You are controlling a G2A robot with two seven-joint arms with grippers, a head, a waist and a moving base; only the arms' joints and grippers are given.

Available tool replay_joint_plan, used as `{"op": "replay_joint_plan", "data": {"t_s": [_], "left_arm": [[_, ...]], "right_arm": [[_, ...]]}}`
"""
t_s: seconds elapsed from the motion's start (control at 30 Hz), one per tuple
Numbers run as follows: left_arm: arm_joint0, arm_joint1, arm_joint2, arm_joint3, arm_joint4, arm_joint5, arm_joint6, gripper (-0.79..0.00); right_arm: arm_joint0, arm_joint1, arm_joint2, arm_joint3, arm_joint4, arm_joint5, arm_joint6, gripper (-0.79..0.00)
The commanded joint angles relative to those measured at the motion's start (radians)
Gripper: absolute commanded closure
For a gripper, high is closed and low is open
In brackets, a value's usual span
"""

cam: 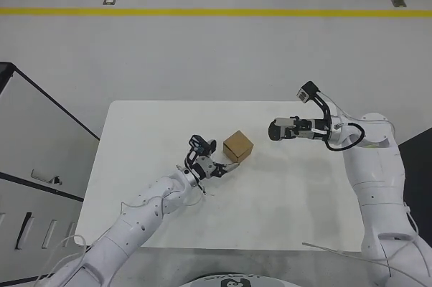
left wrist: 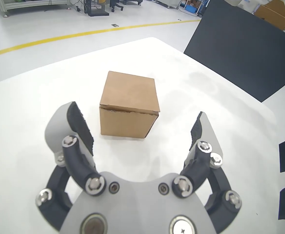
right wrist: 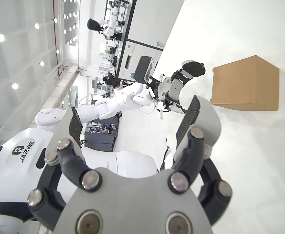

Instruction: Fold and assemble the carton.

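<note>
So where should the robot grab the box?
By two opposite side walls of the box, probably coming in low from the side where the left end effector is. The box sits closed and square on the table, so those flat, parallel walls suit the open end effector facing it.

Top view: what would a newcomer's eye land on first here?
The brown carton, folded into a closed cube, stands near the middle of the white table. Next comes the left hand, open and facing the carton from close by without touching it. The right hand is open too, held off on the carton's other side, well apart from it.
</note>
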Motion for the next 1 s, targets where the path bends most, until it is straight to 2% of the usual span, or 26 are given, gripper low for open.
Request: {"op": "replay_joint_plan", "data": {"t_s": [0.0, 0.13, 0.37, 0.6, 0.73, 0.97], "left_arm": [[0.001, 0.000, 0.000, -0.001, 0.003, 0.002, -0.002, -0.785], [-0.010, -0.007, 0.013, -0.006, 0.050, 0.009, 0.038, -0.785], [-0.059, -0.030, 0.057, 0.089, 0.135, -0.005, 0.110, -0.785], [-0.060, -0.032, 0.058, 0.094, 0.140, 0.006, 0.118, -0.785], [-0.056, -0.035, 0.055, 0.107, 0.164, 0.046, 0.133, -0.785], [-0.085, -0.055, 0.073, 0.188, 0.175, 0.029, 0.184, -0.785]], "right_arm": [[0.000, 0.000, 0.000, 0.000, 0.000, 0.000, 0.000, -0.785], [0.000, 0.000, 0.000, 0.000, 0.000, 0.000, 0.000, -0.785], [0.000, 0.000, 0.000, 0.000, 0.000, 0.000, 0.000, -0.785], [0.000, 0.000, 0.000, 0.000, 0.000, 0.000, 0.000, -0.785], [0.000, 0.000, 0.000, 0.000, 0.000, 0.000, 0.000, -0.785], [0.000, 0.000, 0.000, 0.000, 0.000, 0.000, 0.000, -0.785]]}}
